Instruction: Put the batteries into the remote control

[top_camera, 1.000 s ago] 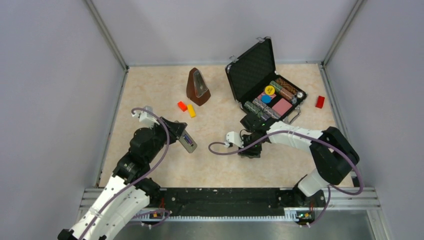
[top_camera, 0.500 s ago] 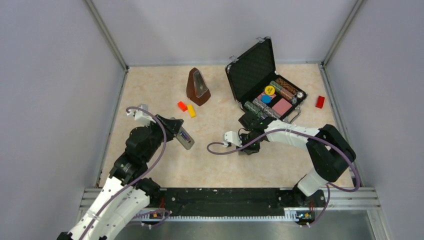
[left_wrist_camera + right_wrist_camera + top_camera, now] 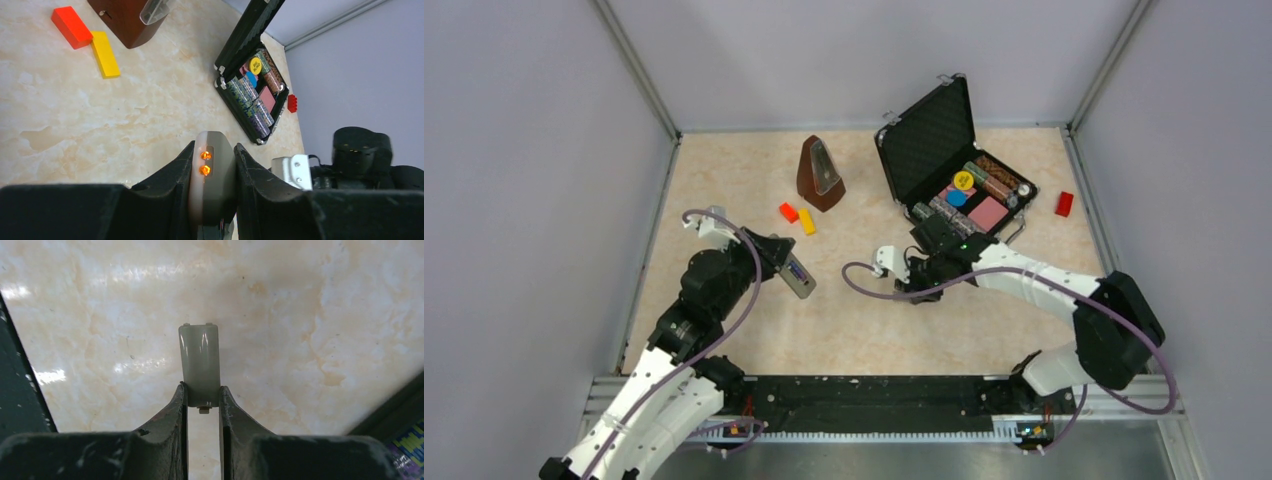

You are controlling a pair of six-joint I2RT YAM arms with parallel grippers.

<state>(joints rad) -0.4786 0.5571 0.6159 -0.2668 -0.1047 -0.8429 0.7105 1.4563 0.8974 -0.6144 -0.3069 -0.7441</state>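
Observation:
My left gripper [image 3: 782, 262] is shut on the remote control [image 3: 797, 279] and holds it above the floor at the left. In the left wrist view the remote [image 3: 212, 172] stands edge-on between the fingers, grey and white, with two orange lights at its tip. A small bluish spot shows on its upper face in the top view; otherwise the batteries are out of view. My right gripper [image 3: 921, 285] is shut on the near end of the small flat grey cover piece [image 3: 199, 362] over the marble floor.
An open black case [image 3: 929, 140] with chips and coloured pieces stands at the back right, close behind my right gripper. A brown metronome [image 3: 820, 175] stands at the back, with a red block [image 3: 789, 212] and a yellow block [image 3: 807, 222] beside it. Another red block [image 3: 1064, 203] lies at the far right.
My right gripper has shifted a little towards the case and its elbow has swung to the right. My left gripper with the remote has barely moved.

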